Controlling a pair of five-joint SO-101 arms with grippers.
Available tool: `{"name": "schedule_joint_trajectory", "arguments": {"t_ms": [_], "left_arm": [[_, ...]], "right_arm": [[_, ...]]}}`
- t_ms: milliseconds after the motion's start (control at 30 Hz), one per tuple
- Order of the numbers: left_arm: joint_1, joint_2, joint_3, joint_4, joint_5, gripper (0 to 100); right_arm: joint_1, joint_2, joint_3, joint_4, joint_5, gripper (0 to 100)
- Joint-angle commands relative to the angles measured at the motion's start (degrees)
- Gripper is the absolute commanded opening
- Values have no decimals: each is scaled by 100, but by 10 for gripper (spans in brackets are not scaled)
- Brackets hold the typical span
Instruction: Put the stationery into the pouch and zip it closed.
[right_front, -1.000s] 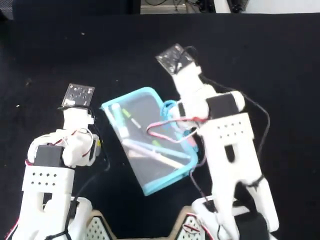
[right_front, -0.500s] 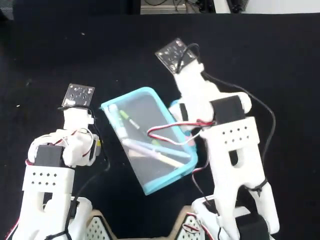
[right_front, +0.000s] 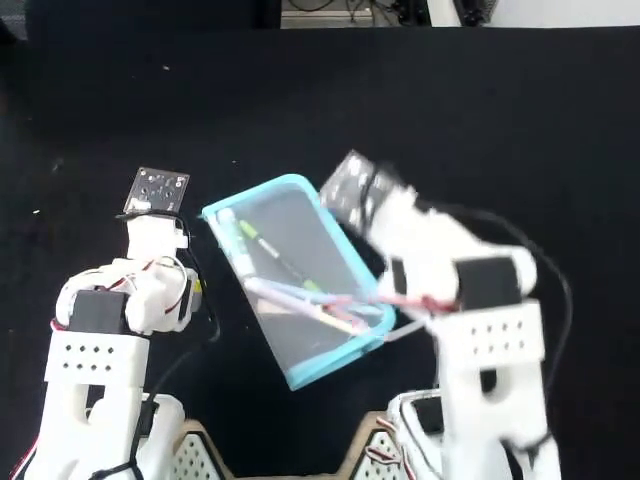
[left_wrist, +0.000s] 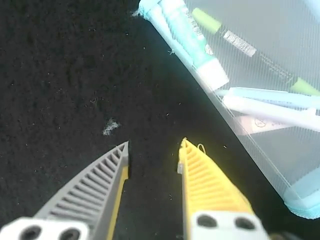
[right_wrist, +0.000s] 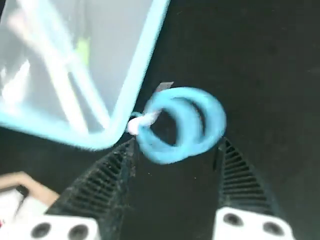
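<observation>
The black table (right_front: 500, 120) fills the high view. Of the two white arms, the right arm (right_front: 470, 300) stands at about 3 o'clock from the pouch and the left arm (right_front: 120, 310) at about 9 o'clock.

The pouch (right_front: 295, 215) lies flat near the table's middle. It is clear-walled with a light-blue border, and its long side runs from 11 o'clock down to 5 o'clock. Inside it are several pens (right_front: 310, 300) and a white-and-green tube (left_wrist: 192, 42), which lies along the edge nearest the left arm.

The left gripper (left_wrist: 153, 145) hangs over bare cloth just beside that edge, its fingers spread with nothing between them. The right gripper (right_wrist: 177, 145) is also spread wide. A blue cord loop (right_wrist: 187, 96) (tied on at the pouch's corner by a small white piece) lies between its fingertips, apparently touching neither. Whether the zip is fully drawn cannot be told.
</observation>
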Motion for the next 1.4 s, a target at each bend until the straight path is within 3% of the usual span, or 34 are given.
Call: {"name": "schedule_joint_trajectory", "arguments": {"t_ms": [0,133,233,333,400,567,767,1000,1100,1367], "left_arm": [[-4,-62,-22,-53,53,166],[-4,-62,-13,-53,53,166],[-4,-62,48,-88,44,166],[-4,-62,48,-88,44,166],[-4,-62,48,-88,44,166],[-13,-62,48,-97,44,166],[-576,-62,-4,-97,79,166],[-646,-62,-57,-97,79,166],[-646,-62,-57,-97,79,166],[-646,-62,-48,-97,79,166]], "right_arm": [[-26,-1024,989,-369,246,240],[633,-1886,1675,-1116,141,240],[1178,-2246,1763,-1565,-633,253],[1433,-2264,1771,-1618,-1125,330],[1240,-2281,1895,-1477,-774,332],[-18,-2308,2580,-1081,615,283],[-941,-2290,3662,-1433,879,283],[-1363,-2316,4303,-1618,1231,283],[-1538,-2325,4611,-1723,1802,283],[-1240,-2668,4119,-1327,2136,283]]}}
